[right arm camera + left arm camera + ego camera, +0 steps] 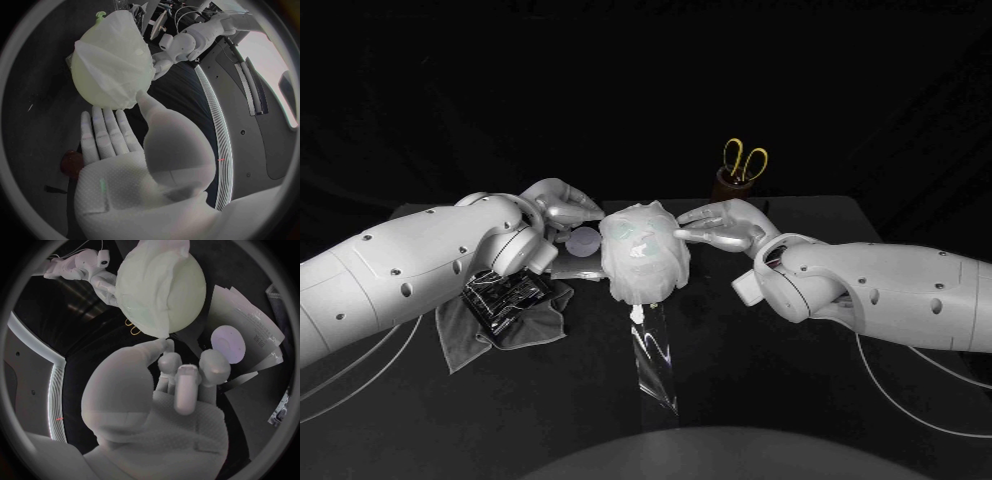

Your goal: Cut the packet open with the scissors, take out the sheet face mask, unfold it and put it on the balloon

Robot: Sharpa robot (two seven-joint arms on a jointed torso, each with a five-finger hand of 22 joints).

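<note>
Two robot hands flank the one balloon [190, 290], and I go through them from my side of the desk [805, 400] outward.

Nearest me lies one clear, glossy strip [653, 365], running from the desk's front edge up to the foot of the balloon. Left of it is one grey cloth [480, 335] with one black shiny object [509, 298] on top.

Next comes the balloon, standing mid-desk with one sheet face mask [646, 250] draped over it in folds.

The left robot hand [567, 213] is at its left side. In the left wrist view its thumb tip meets the mask's lower edge and its fingers [187, 385] are loosely curled below. I cannot tell whether it pinches the edge or only touches it.

The right robot hand [721, 226] is at the balloon's right side. It is spread flat, with its fingers [106, 132] straight and side by side, holding nothing, and its thumb tip rests against the mask.

One small lavender disc [583, 240] sits just under the left robot hand, on pale creased sheets [250, 325].

Farthest back is one pair of yellow-handled scissors [744, 160], upright in one brown holder [730, 186], close behind the right hand.
</note>
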